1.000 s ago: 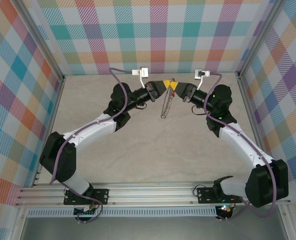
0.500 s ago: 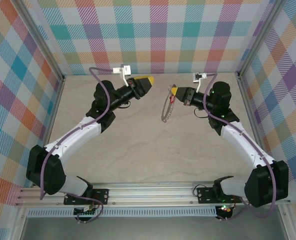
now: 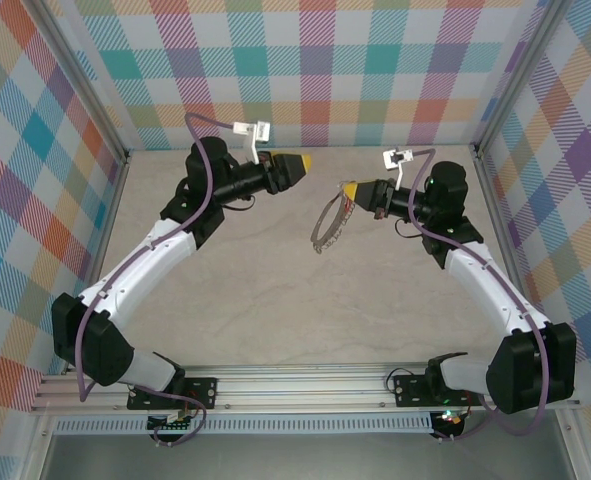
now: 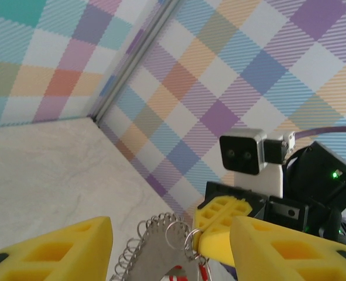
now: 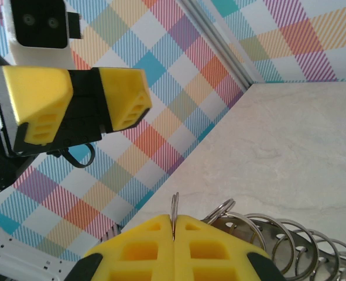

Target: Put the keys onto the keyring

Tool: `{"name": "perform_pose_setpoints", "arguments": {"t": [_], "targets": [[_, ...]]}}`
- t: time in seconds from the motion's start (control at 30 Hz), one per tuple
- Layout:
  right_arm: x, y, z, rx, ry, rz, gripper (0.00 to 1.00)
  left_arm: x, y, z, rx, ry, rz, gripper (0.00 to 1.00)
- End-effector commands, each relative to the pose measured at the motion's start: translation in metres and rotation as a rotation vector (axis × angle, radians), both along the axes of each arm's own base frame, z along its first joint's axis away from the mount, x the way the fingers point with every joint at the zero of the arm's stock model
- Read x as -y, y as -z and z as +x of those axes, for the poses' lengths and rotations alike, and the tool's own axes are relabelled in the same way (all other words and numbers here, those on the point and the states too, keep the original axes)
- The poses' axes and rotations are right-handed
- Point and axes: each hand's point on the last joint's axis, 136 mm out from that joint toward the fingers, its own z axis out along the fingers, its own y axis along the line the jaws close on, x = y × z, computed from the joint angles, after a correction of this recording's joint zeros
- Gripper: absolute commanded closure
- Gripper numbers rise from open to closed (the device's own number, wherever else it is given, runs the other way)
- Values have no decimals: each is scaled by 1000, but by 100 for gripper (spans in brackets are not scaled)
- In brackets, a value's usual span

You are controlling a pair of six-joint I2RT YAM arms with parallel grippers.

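Pastel plaid walls [image 3: 315, 60] in teal, orange, purple and yellow enclose a pale, marble-patterned tabletop [image 3: 275, 290], seen from above. Two white and black robot arms reach from the near edge toward the far wall, and their yellow-tipped ends face each other around 12 o'clock on the table.

The left gripper [image 3: 300, 161] sits at about 11 o'clock, raised off the surface. Its two yellow fingers are spread apart with nothing between them. The gap is plain from its own wrist camera and from the opposite wrist camera.

The right gripper [image 3: 349, 190] sits at about 1 o'clock, with the left gripper toward its 10 o'clock and well apart from it. Its yellow fingers are pressed tightly together, pinching a thin wire ring at the top of the keyring [image 3: 325, 222]. The keyring is a thin silver-grey band with metal rings along its edge, bent into a loop. It dangles from the fingertips, trailing toward 7 o'clock, with its lower end well above the tabletop.

The red key [image 4: 202, 274], a tiny piece with a bright red plastic head, hangs just beneath the right fingertips against the top of the keyring. Whether it is threaded onto the keyring cannot be told.
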Motion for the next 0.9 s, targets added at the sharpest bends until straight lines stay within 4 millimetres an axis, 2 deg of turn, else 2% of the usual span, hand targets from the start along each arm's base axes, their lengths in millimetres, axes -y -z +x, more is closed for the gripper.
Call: {"name": "perform_pose_setpoints", "arguments": {"t": [0.0, 0.27, 0.47, 0.6, 0.7, 0.87], "targets": [[-1, -7, -11, 54, -64, -1, 100, -3, 4, -14, 7, 45, 35, 44], [-2, 4, -18, 37, -103, 12, 100, 7, 20, -18, -10, 124, 46, 45], [-3, 3, -18, 56, -127, 50, 100, 19, 30, -19, -32, 210, 71, 48], [-5, 1, -21, 53, -173, 51, 100, 29, 37, -26, -35, 289, 93, 50], [-7, 2, -24, 44, -206, 43, 100, 35, 42, -31, -29, 334, 93, 54], [-8, 5, -23, 41, -214, 34, 100, 43, 38, -35, -2, 373, 82, 62]]}}
